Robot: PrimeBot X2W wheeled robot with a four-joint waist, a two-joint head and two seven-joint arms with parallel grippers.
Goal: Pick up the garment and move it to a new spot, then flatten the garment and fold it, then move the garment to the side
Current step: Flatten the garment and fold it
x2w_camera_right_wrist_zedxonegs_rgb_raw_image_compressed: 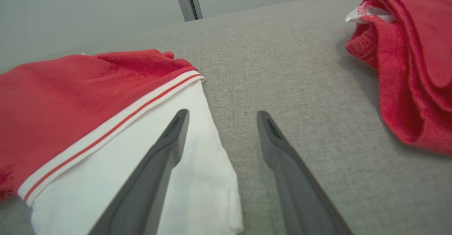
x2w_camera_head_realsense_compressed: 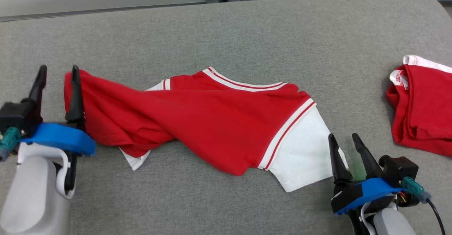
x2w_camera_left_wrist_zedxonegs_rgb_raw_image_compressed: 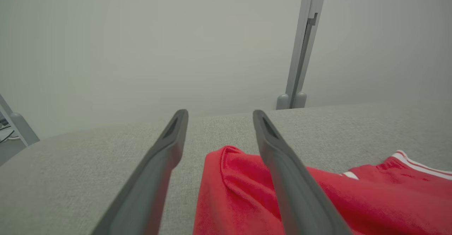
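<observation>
Garment (x2w_camera_head_realsense_compressed: 212, 122): red body, white sleeves, red-and-white striped trim at the seams. Lies twisted and rumpled across the middle of the grey desk (x2w_camera_head_realsense_compressed: 247, 33), long axis left to right. Left end bunched into a raised fold. One white sleeve flat at right; another white piece peeks out beneath, front-left.

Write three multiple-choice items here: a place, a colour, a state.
1. Where does the bunched red garment lie? A on the floor; B at the grey surface's right end; C over a chair.
2. What colour is the sleeve beside the right gripper? A white; B blue; C black.
3. How is the left gripper? A shut on cloth; B shut, empty; C open.
Key: B, it sits at the head view's right edge; A, plain white below red-striped trim; C, its fingers stand apart.
</observation>
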